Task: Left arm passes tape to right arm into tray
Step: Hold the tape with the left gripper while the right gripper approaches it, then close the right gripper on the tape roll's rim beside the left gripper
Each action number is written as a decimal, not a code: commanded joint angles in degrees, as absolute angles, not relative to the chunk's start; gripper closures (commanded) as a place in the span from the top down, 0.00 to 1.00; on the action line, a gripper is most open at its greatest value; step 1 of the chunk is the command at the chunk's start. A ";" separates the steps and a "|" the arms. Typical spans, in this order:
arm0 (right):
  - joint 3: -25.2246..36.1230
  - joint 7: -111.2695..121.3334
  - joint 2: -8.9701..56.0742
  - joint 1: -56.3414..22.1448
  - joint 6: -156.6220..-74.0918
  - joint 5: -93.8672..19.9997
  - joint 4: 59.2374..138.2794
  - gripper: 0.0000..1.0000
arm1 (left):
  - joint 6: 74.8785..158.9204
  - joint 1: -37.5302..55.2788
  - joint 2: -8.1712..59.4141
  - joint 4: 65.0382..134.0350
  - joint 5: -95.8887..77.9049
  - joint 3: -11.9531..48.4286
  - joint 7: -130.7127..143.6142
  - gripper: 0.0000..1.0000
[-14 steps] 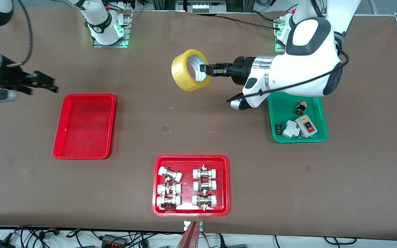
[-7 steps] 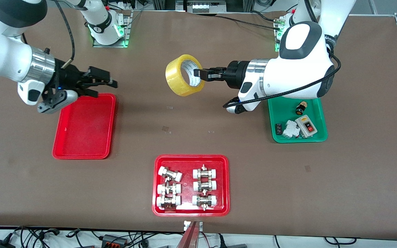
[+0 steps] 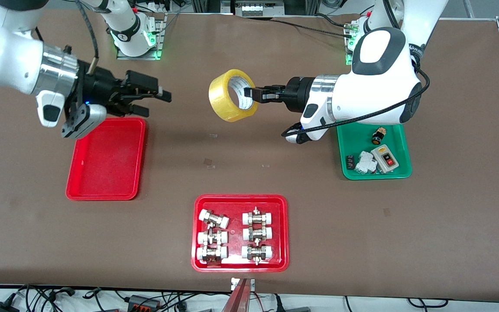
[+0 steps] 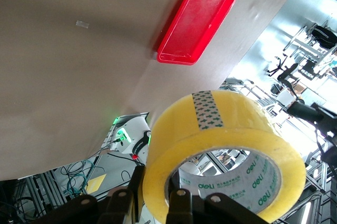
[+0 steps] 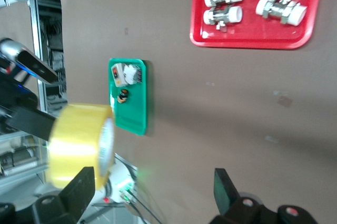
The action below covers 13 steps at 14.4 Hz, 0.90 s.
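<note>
The left arm's black two-finger claw (image 3: 249, 93) is closed on the wall of the wide roll of translucent yellow packing tape (image 3: 232, 95), one finger inside the whitish printed core and the other apparently against the outer face, though the roll hides that finger from the front camera. The roll hangs tilted in the air over the bare brown tabletop (image 3: 249, 173), with its open core turned toward the left arm's end. In the left wrist view the tape (image 4: 224, 153) fills the foreground just above the finger mounts.

The right arm's black claw (image 3: 156, 96) is spread wide with nothing in it, held high over the tabletop, in the front view by the far rim of the plain glossy red rectangular plastic tray (image 3: 106, 158), and pointing at the roll, still apart from it. The right wrist view shows its two fingers (image 5: 226, 188) well separated, the tape (image 5: 81, 145) ahead of them.
</note>
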<state>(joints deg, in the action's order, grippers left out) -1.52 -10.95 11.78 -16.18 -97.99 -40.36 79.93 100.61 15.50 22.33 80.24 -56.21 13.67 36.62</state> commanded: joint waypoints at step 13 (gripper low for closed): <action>-0.97 -28.22 14.15 -28.13 -106.17 -40.96 78.13 1.00 | 98.61 14.94 22.50 78.66 -57.57 13.54 37.18 0.00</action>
<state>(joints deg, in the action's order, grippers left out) -1.52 -27.31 13.26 -27.58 -106.15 -40.36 79.52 100.07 15.12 22.33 80.23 -56.21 13.60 36.70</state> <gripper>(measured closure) 0.000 0.780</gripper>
